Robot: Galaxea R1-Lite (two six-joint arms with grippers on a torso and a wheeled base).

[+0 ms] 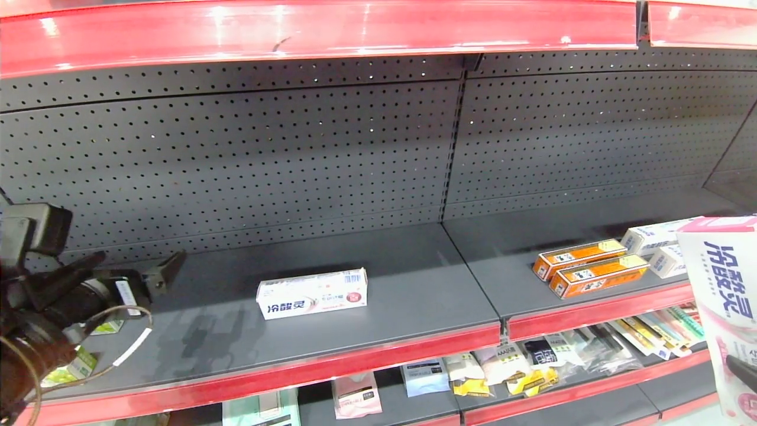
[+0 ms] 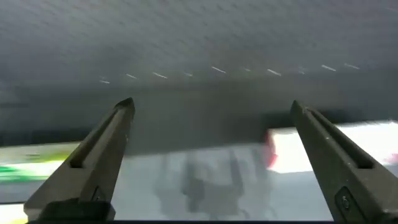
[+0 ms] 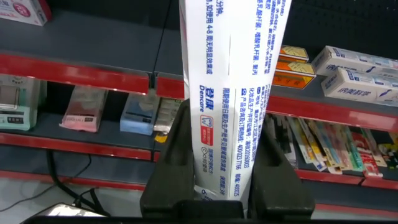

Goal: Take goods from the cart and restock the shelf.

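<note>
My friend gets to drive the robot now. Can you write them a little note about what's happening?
The left gripper is open and empty, over the left end of the shelf.
The right gripper is shut on the held toothpaste box, which stands upright in front of the shelf's right side.
Done: the lying toothpaste box is flat on the left bay. The orange boxes and white boxes sit on the right bay.
Left: set the held box on the shelf, probably beside the lying one, then bring more goods from the cart.
</note>
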